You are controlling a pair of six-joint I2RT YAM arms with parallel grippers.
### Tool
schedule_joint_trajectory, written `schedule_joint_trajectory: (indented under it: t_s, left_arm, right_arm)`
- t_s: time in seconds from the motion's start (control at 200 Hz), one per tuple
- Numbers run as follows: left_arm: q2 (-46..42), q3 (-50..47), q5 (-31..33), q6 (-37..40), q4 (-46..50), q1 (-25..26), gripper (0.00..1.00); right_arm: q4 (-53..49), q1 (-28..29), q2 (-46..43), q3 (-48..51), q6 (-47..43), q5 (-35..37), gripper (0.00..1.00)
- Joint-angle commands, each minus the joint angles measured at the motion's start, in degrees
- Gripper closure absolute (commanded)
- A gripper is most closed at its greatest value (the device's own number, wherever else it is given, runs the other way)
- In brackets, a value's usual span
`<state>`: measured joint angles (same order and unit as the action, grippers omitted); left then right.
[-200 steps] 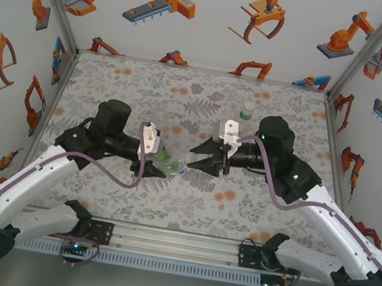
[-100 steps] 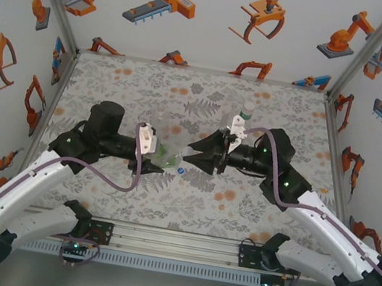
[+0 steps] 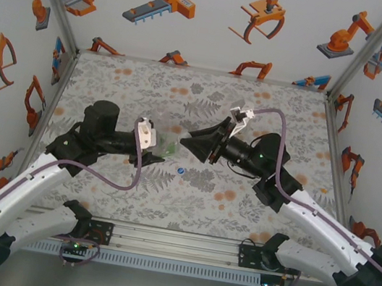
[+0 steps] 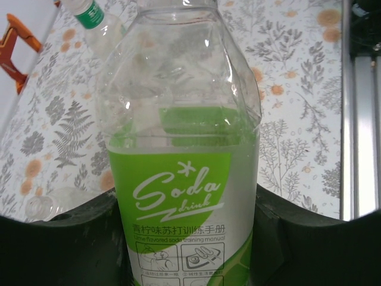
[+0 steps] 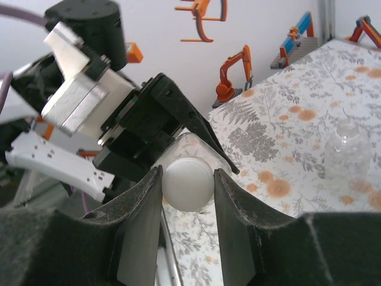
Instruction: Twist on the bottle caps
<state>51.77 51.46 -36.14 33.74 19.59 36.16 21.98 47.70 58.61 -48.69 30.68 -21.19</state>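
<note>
White cap sat pinched in the right gripper, at the neck of the labelled bottle that the left gripper clamped, mid-frame; the table stretched open toward the upper left.

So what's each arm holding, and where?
Left fingers clamp the clear plastic green-labelled bottle around its labelled body; right fingers pinch the round white plastic cap by its sides.

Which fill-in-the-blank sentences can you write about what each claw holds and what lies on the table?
The left claw is shut on the bottle whose label reads Soda ____.
The right claw pinches a round cap of ____ colour.
A loose cap on the table is ____.
Missing words: drink; white; blue.
</note>
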Motion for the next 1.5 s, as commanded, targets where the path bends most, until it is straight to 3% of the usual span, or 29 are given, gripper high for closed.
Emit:
schedule_joint_trajectory:
  t_s: [0.0, 0.275, 0.656, 0.821, 0.881, 1.071, 1.212, 1.497]
  left_arm:
    - [-1.9, -0.7, -2.3, 0.6, -4.0, 1.5, 1.0]
    - [-2.4, -1.3, 2.8, 0.0, -5.0, 1.5, 1.0]
    - [-2.3, -1.1, 1.7, 0.3, -4.6, 1.5, 1.0]
    - [-2.5, -1.1, 1.0, 0.5, -4.5, 1.5, 1.0]
    - [-2.4, -1.1, 1.0, 0.5, -4.5, 1.5, 1.0]
    - [-2.4, -1.1, 0.3, 0.6, -4.4, 1.5, 1.0]
    - [-2.2, -1.0, -1.2, 1.0, -4.0, 1.5, 1.0]
    - [0.0, 0.9, -4.1, 3.0, 0.0, 1.5, 1.0]
  right_arm:
    - [-2.8, 0.6, 2.0, -1.4, 10.7, 12.1, 1.0]
    - [-7.3, 2.0, 3.3, -3.0, 27.5, 21.1, 1.0]
    - [-7.5, 2.5, 4.3, -3.9, 27.7, 20.3, 1.0]
    - [-9.7, 2.5, 4.4, -6.2, 25.0, 17.2, 0.65]
    - [-10.6, 2.4, 4.2, -6.8, 24.1, 16.8, 0.58]
    - [-14.7, 2.4, 2.8, -9.2, 19.3, 16.3, 0.42]
    - [-19.0, 2.4, 2.0, -11.6, 13.8, 15.2, 0.39]
    - [-30.2, 2.3, -3.3, -16.6, -17.7, 8.3, 0.39]
